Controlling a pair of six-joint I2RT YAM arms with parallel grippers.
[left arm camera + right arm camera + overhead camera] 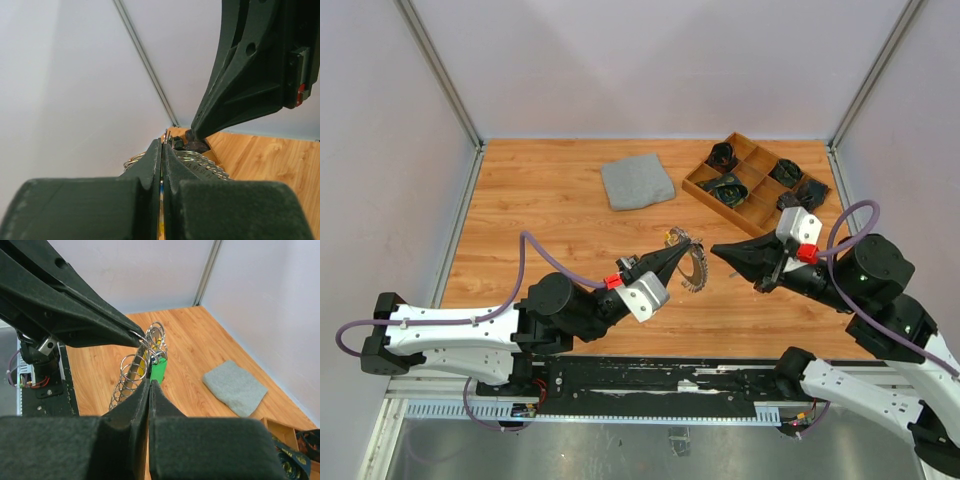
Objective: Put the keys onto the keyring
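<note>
Right gripper [150, 384], low in the middle of its wrist view, is pinched shut but empty, near the green key [159, 370] and the keyring [129, 371]. Reaching in from the upper left, the left gripper [139, 336] is clamped on that keyring's top loop, apparently holding it upright above the table [195, 345] for threading.

Bright even light; close foregrnd blurry.
</note>
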